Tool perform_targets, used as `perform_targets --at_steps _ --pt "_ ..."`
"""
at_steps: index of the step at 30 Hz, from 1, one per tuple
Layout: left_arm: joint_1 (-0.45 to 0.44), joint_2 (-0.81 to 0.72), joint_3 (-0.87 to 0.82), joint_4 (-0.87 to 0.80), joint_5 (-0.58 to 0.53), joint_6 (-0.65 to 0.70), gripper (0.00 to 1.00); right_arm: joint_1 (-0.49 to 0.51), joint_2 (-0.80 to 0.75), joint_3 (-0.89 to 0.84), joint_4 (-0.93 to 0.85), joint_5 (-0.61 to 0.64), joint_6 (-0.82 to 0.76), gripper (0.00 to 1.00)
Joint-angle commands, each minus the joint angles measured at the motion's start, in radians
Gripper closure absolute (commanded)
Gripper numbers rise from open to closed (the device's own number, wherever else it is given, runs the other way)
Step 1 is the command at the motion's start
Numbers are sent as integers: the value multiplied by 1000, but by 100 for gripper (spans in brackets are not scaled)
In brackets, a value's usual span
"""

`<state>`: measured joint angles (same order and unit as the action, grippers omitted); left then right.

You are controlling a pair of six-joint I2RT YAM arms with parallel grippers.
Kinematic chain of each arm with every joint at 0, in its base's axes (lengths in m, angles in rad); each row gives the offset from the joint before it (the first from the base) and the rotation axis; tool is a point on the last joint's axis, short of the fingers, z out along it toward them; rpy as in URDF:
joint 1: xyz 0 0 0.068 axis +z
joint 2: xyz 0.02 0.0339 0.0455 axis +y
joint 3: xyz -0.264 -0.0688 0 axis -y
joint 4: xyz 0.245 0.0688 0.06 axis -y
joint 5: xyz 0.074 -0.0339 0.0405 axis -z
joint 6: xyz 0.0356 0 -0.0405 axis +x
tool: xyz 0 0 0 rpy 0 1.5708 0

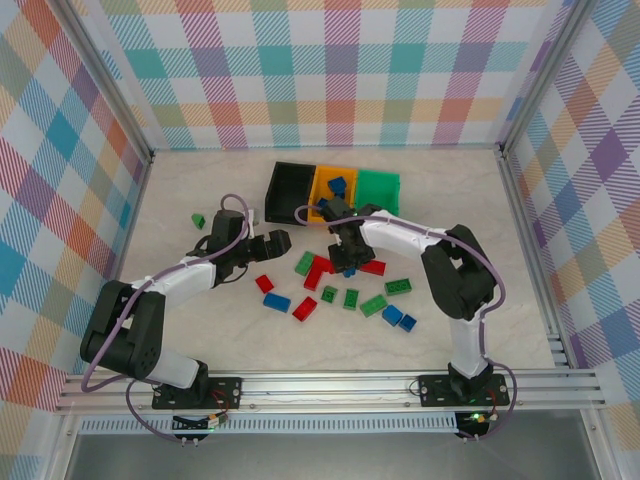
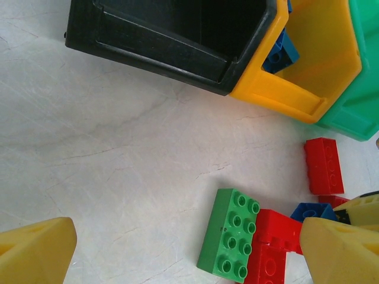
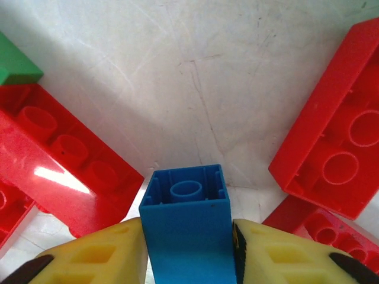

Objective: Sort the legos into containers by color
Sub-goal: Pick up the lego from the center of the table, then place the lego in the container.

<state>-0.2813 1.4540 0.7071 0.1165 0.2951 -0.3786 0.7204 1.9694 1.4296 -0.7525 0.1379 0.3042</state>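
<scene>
Currently the right tool [image 3: 188,251] is clamped on a small blue brick [image 3: 187,219]. Its yellow pads [image 3: 95,257] lie flat on the two smooth side walls and the hollow underside faces out, which is probably the surest pinch, with no studs in the way. The brick is just on the near side of the orange bin [image 1: 322,195], among red legos [image 1: 320,272]. I can't tell if it's off the worktop [image 2: 118,148].

The orange bin, middle of the containers [image 1: 335,188], holds blue bricks [image 2: 283,53], so I judge blue goes there. The black bin [image 2: 148,47] is on its left, the green bin [image 2: 355,112] on its right.

The left tool [image 1: 277,240] hangs wide open, gripping nothing, near and left of the orange bin, likely parked clear of the other arm. A green brick [image 2: 230,241] touches the reds.

No brand, label or writing is readable; stud lettering is too small.
</scene>
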Motion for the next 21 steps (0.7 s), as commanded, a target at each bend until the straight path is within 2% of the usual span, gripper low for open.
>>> perform_targets --at_steps 1,3,8,12,17,21 --pt "14 -6 -24 42 24 -17 3 17 6 -4 4 28 8 68" --pt "16 -14 -31 52 28 -19 3 21 -21 -5 13 34 6 73" --pt "21 -20 -32 45 16 -18 3 20 -49 96 -27 87 -16 74" --pt "28 -36 -57 70 5 -31 3 17 -31 243 -60 126 -29 73" --pt "40 -38 -61 69 -5 -32 3 -24 64 420 -64 136 -40 73" --pt "50 -34 -66 73 -2 -42 3 -55 174 588 -93 127 -62 67"
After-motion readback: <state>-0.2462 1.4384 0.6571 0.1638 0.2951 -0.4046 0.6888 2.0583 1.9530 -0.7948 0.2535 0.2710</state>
